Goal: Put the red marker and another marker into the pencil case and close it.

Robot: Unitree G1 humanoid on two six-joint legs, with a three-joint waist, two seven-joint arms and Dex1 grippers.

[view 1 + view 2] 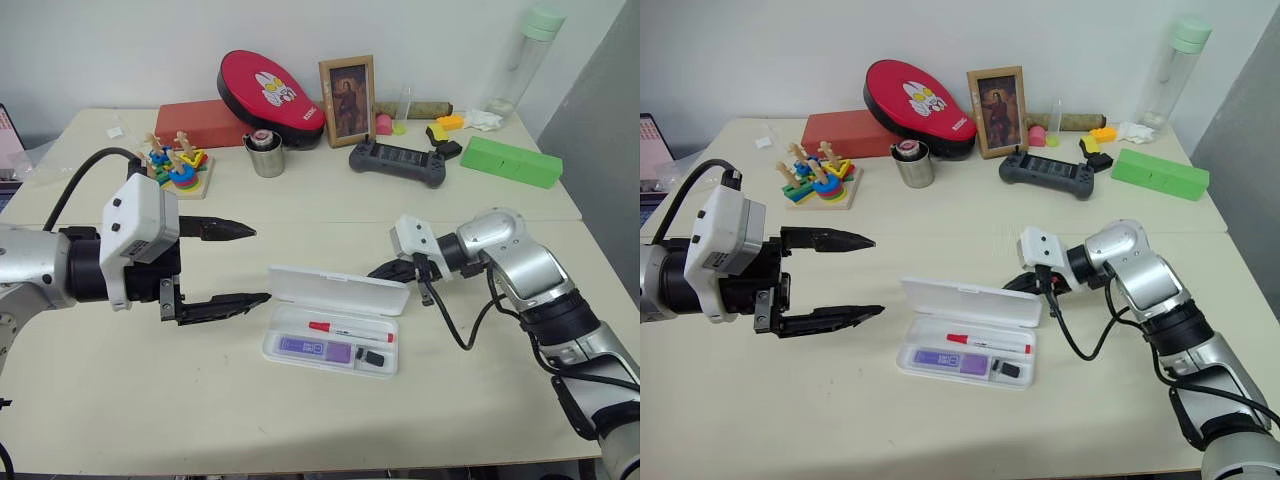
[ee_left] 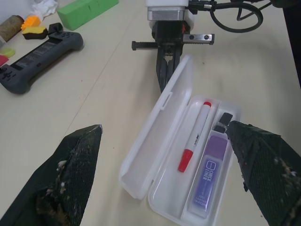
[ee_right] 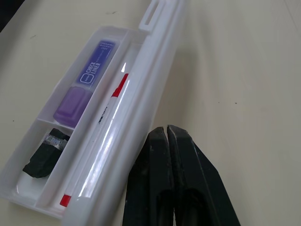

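The white pencil case (image 1: 340, 288) lies open on the table's near middle, its lid (image 2: 160, 127) tilted up along the far side. In its tray the red marker (image 1: 350, 329) lies next to the purple highlighter (image 1: 313, 347), with a small black piece (image 3: 44, 157) in an end compartment. My left gripper (image 1: 262, 264) hangs open just left of the case, nothing between its fingers. My right gripper (image 1: 378, 271) is shut and empty, its tips right behind the lid's right end; I cannot tell whether they touch it.
Along the table's far side stand a wooden stacking toy (image 1: 178, 168), a red box (image 1: 205, 122), a red oval case (image 1: 270, 92), a metal cup (image 1: 266, 157), a photo frame (image 1: 348, 100), a black gamepad (image 1: 397, 160), a green block (image 1: 510, 160) and a bottle (image 1: 530, 55).
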